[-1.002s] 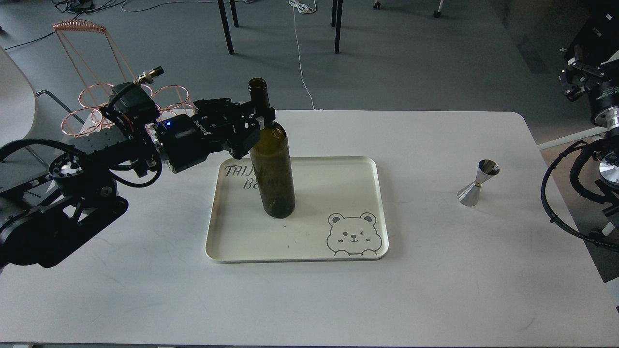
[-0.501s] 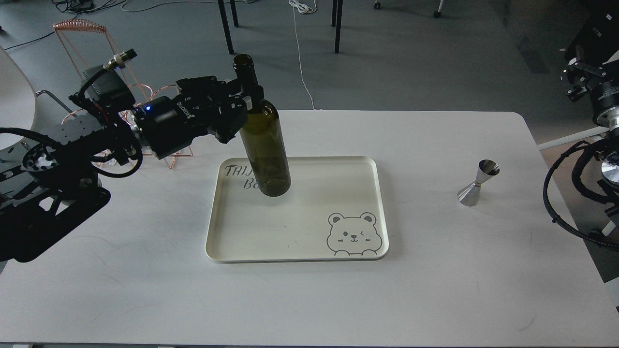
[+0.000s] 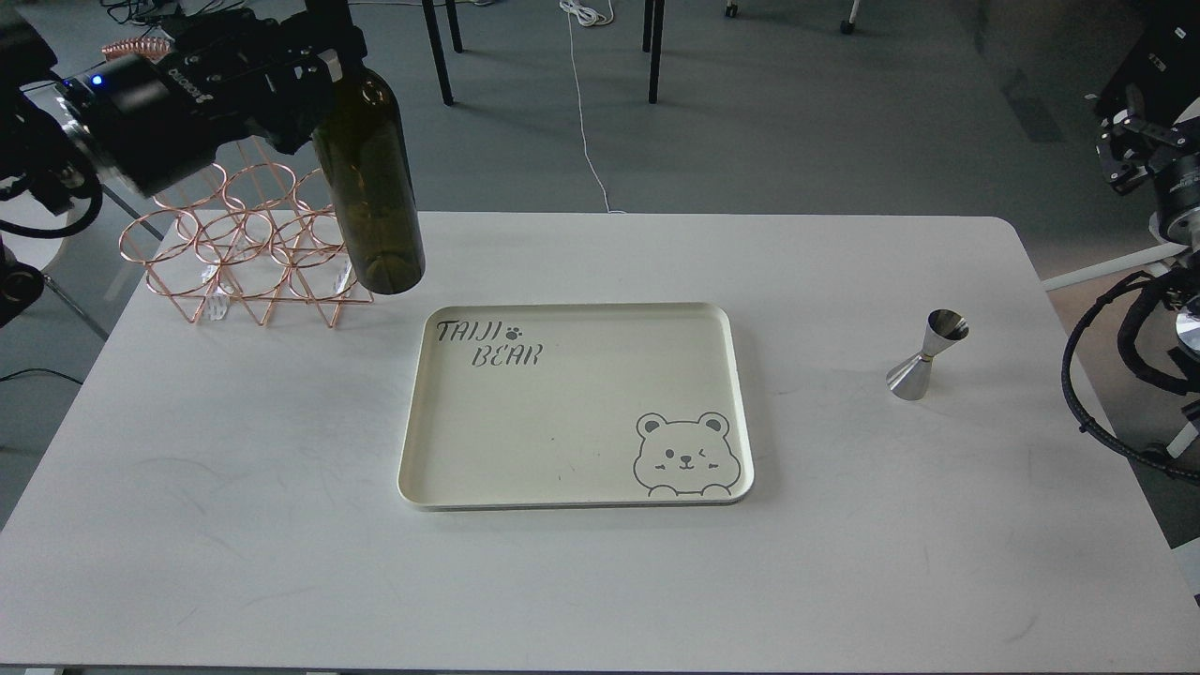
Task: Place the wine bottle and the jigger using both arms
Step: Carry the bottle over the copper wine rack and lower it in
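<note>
Left gripper (image 3: pixel 319 42) pinching the wine bottle (image 3: pixel 370 178) at the neck, fingers closed around it near the top edge of the view; neck top cut off by the frame. Bottle hanging clear of the table (image 3: pixel 234 525), slightly tilted, base low over the far-left part, just beside the copper wire rack (image 3: pixel 234 272) standing at the far-left corner. Bottle base overlapping the rack's right end in view; contact between them not determinable.

Cream tray (image 3: pixel 741 412) lying flat around table centre, "TAIJI BEAR" lettering at its far-left corner, bear drawing at its near-right corner. Nothing resting in it.

Jigger (image 3: pixel 926 356) standing upright toward the right edge of the table, well apart from the tray, untouched.

Right arm (image 3: pixel 1148 159) hanging off the right edge, beyond the table; its gripper too dark and partial to read, finger state not determinable.
</note>
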